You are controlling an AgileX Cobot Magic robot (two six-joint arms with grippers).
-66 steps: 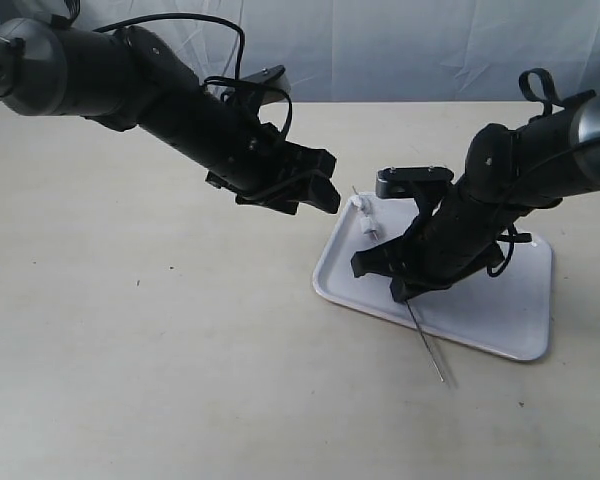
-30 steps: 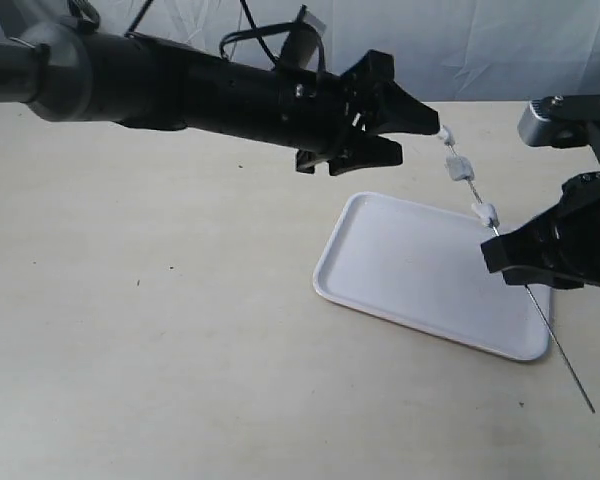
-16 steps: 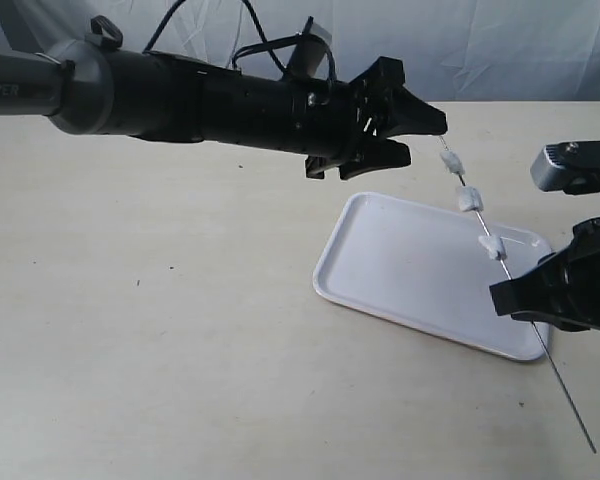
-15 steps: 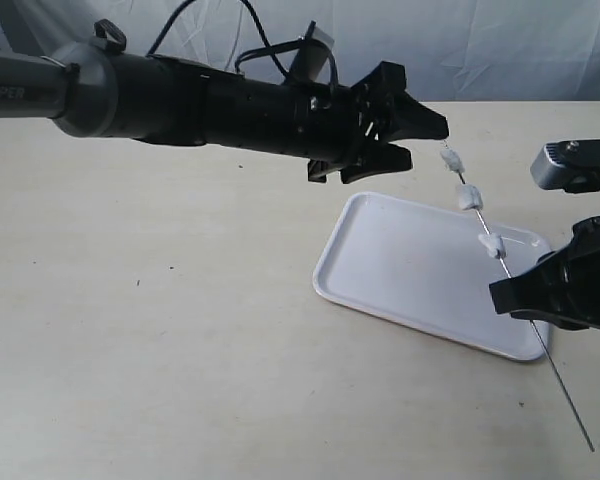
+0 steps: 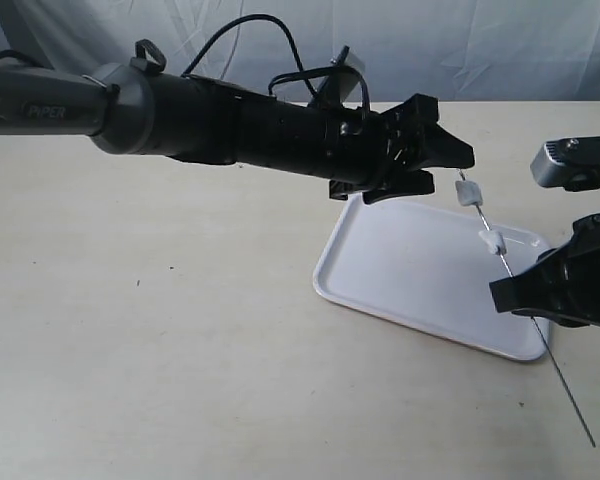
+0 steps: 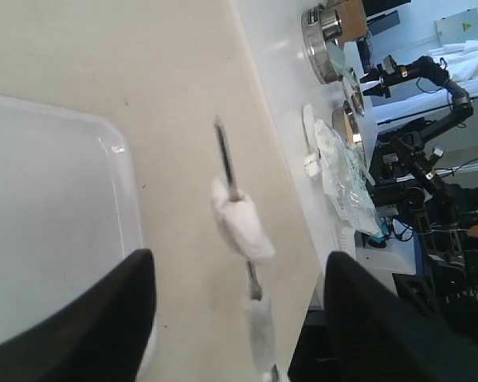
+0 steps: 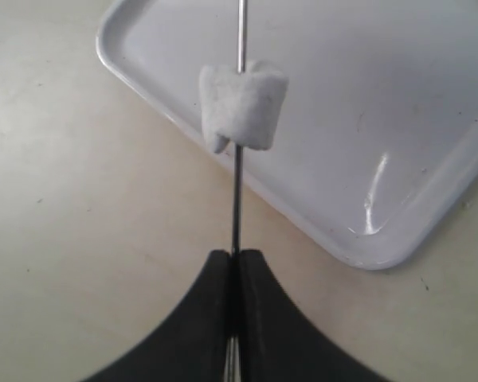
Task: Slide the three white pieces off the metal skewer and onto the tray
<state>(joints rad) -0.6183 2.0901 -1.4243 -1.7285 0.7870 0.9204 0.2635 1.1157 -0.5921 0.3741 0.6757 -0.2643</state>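
The work surface is a flat, matt tabletop [image 5: 160,350] in pale beige, marked by a few small dark specks [image 5: 137,283]. Behind its far edge hangs a creased, pale blue-grey fabric backdrop [image 5: 520,50], which closes off the rear of the exterior view. Lighting is even and diffuse, and shadows on the tabletop are soft.

In the left wrist view, the table edge [image 6: 275,103] appears as a white strip. Beyond that edge lies a cluttered workshop area:
- two round metal containers [image 6: 325,30]
- a brown box [image 6: 352,11]
- a clear plastic bag [image 6: 346,175]
- dark equipment with cables [image 6: 430,199]
- a pale grey panel [image 6: 452,33] bearing a small yellow label [image 6: 469,24]

This area is brightly lit.
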